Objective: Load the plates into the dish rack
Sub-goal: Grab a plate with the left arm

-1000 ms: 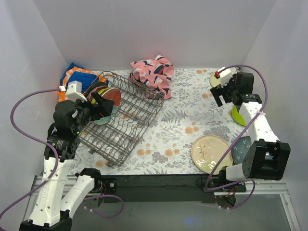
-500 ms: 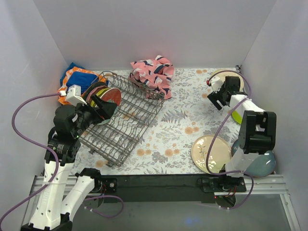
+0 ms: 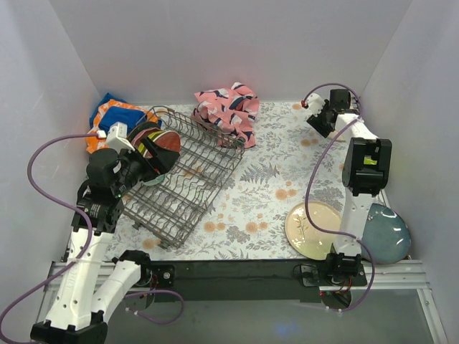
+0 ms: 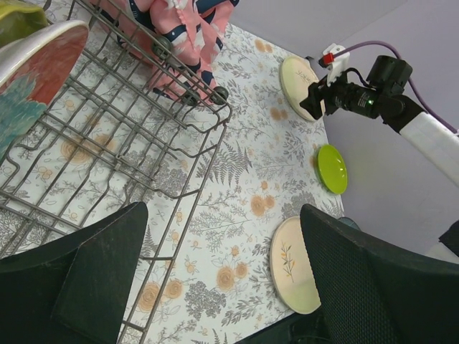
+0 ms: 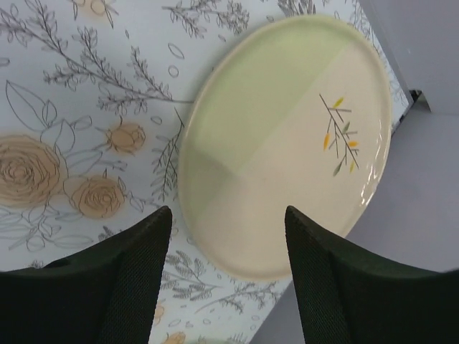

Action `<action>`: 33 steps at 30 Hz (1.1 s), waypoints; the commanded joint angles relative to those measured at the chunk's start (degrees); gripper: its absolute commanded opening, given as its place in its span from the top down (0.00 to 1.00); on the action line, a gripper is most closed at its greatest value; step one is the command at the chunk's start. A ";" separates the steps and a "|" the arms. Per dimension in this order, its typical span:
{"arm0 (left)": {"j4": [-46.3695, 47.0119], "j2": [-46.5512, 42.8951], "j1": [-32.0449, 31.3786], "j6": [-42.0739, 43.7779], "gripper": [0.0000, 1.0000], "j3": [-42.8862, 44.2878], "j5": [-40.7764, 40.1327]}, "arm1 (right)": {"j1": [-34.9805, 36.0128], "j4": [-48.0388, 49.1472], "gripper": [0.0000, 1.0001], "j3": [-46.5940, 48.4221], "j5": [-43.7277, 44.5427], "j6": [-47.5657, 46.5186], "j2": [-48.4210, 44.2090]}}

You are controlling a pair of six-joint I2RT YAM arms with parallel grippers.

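Note:
The grey wire dish rack (image 3: 183, 175) lies at the left, with a red plate (image 3: 159, 143) and others standing in its far left end (image 4: 36, 64). My left gripper (image 3: 156, 161) hovers over that end, open and empty (image 4: 222, 211). My right gripper (image 3: 319, 118) is at the back right corner, open, its fingers either side of the near rim of a cream and green plate (image 5: 287, 143) lying there (image 4: 297, 77). A second cream plate (image 3: 314, 229) and a blue plate (image 3: 391, 235) lie at the front right.
A pink patterned cloth (image 3: 228, 107) lies behind the rack and a blue and orange cloth (image 3: 115, 115) in the back left corner. A small green plate (image 4: 332, 168) sits by the right wall. White walls enclose the table on three sides.
My right arm has stretched toward the back right corner, over the cream and green plate, and its jaws have narrowed somewhat. The left gripper has shifted only slightly over the rack.

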 commanded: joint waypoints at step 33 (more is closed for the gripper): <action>6.14 5.93 0.13 -5.65 0.14 -0.33 8.80 | -2.62 -21.50 0.99 10.14 -19.02 5.78 11.90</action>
